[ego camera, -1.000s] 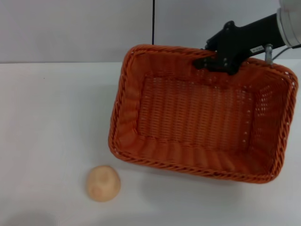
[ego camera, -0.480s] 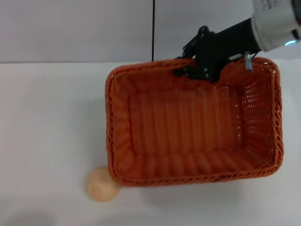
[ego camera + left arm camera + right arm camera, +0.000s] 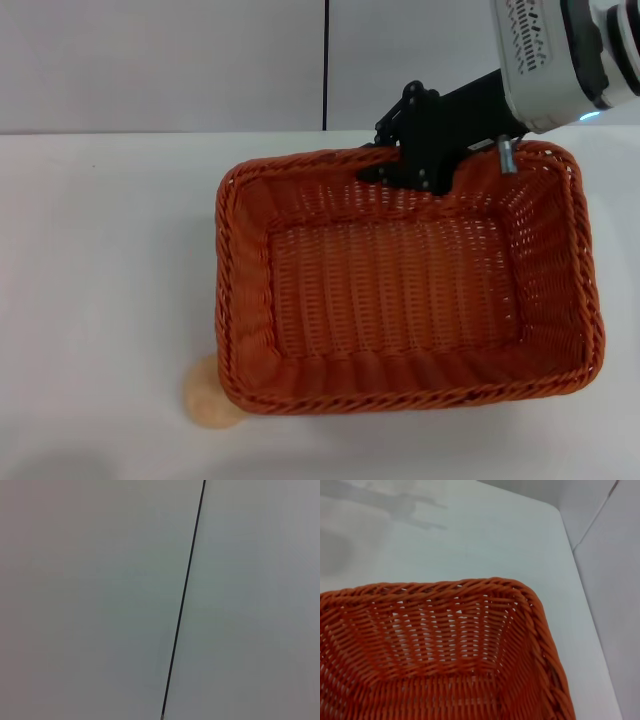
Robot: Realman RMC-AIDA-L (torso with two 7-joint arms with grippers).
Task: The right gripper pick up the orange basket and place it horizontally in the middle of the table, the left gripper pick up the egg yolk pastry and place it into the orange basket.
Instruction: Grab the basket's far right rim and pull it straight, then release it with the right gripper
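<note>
The orange basket (image 3: 400,290) sits open side up and lengthwise across the middle of the white table (image 3: 100,250); its woven corner (image 3: 470,630) fills the right wrist view. My right gripper (image 3: 405,162) is shut on the basket's far rim, its black wrist reaching in from the upper right. The egg yolk pastry (image 3: 203,396) lies at the basket's near left corner, partly covered by the basket's rim. My left gripper is out of view; its wrist camera shows only a grey wall.
A grey wall with a vertical black seam (image 3: 326,65) stands behind the table's far edge. Bare tabletop (image 3: 100,330) stretches to the left of the basket.
My right gripper has swung the basket left and turned it level and square to the table. The basket's near left corner now overlaps the pastry.
</note>
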